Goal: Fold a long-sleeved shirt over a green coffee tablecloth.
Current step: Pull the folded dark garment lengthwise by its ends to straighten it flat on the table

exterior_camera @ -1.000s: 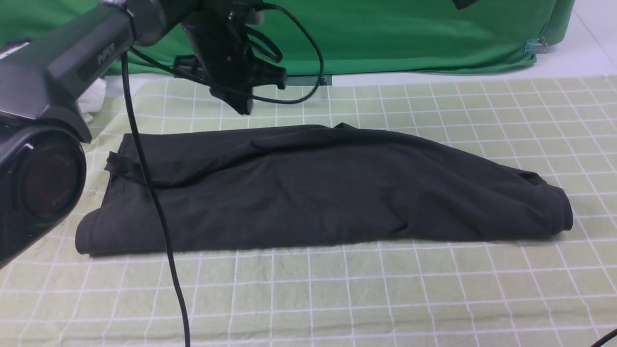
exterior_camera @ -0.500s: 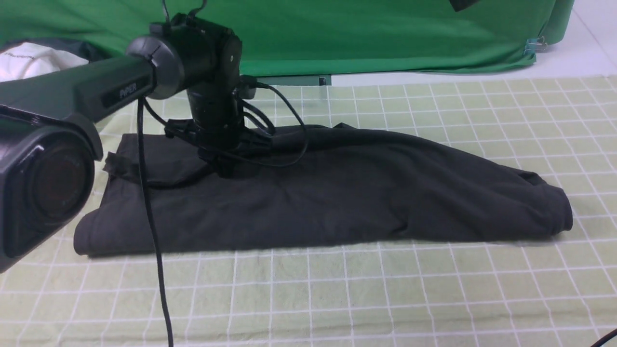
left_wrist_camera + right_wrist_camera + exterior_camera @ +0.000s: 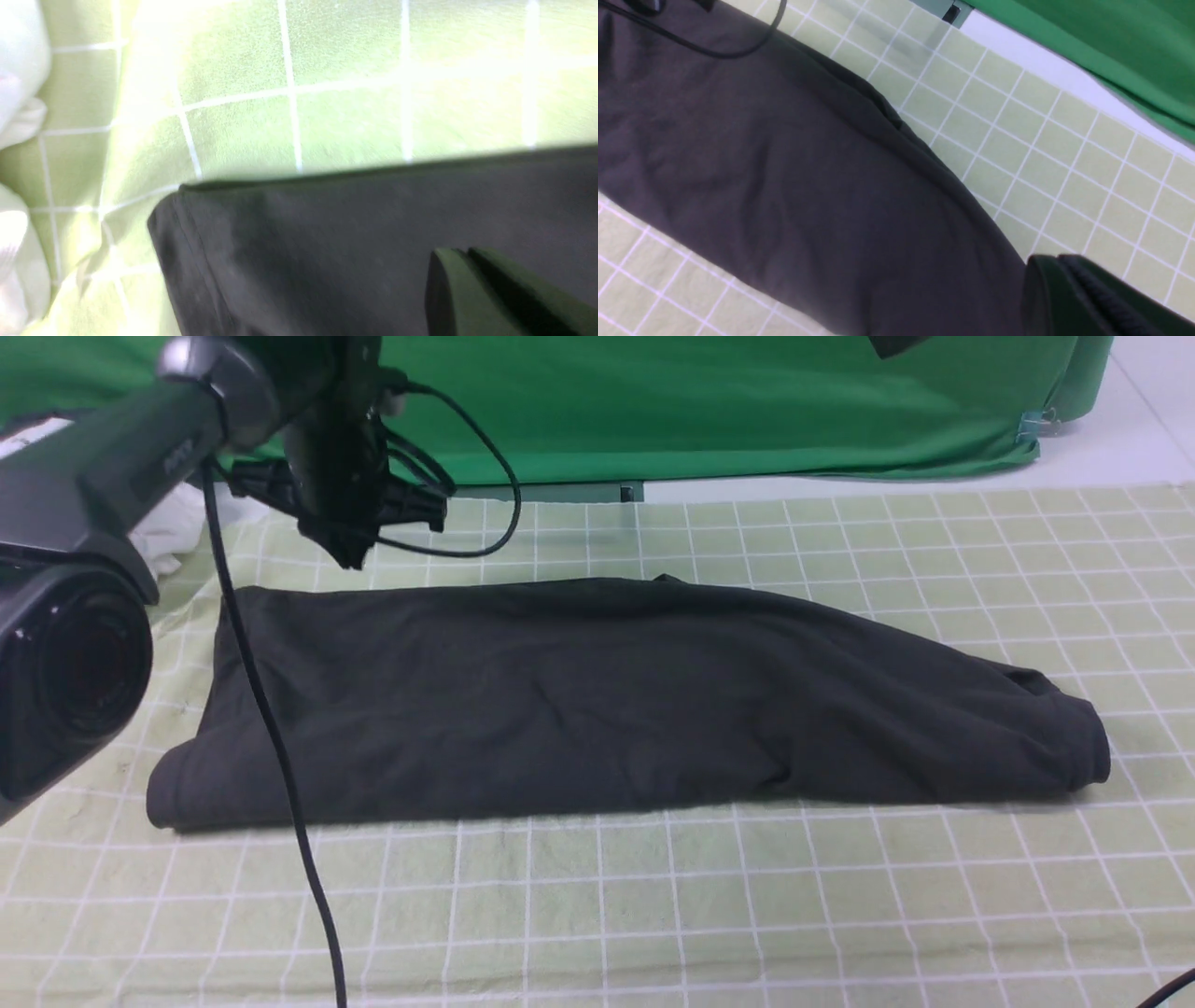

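L tool (image 3: 348,556) lifted off smooth, flat-folded black shirt (image 3: 597,700).

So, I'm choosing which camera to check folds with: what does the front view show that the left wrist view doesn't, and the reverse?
Front only: the whole folded length of the long-sleeved shirt, the left arm, the plain green backdrop. Left wrist only: a close look at the shirt's stitched corner hem. Both: the shirt lying on the gridded tablecloth, the shut left gripper, a white garment.
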Robot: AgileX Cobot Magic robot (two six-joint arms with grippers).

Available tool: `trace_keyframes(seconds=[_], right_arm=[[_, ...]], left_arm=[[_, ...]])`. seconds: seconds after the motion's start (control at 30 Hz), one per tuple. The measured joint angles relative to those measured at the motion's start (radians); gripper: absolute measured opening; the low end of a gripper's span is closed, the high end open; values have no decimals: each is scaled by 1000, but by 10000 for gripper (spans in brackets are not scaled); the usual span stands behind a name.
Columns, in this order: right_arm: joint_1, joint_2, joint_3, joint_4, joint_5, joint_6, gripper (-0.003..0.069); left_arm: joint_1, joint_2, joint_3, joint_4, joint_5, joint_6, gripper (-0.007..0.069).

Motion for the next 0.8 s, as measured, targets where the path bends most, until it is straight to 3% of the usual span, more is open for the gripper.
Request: trace_keyframes(seconds=[0.13, 0.23, 0.5, 0.6, 0.8], right_arm=[[0, -11, 22, -24, -2, 1, 24], [-10, -56, 124, -78, -2, 1, 25], [-202, -110, 429, -87, -5, 10, 44], [-298, -80, 502, -49, -48, 31, 116], [-430, 28, 520, 22, -129, 58, 386]], left_arm=[[-1, -54, 45, -104, 15, 41, 11], [-3, -169, 205, -142, 16, 47, 11], [-11, -475, 734, -198, -233, 43, 11], [-11, -511, 901, -219, -350, 43, 11], [-11, -467, 998, -219, -431, 38, 11]])
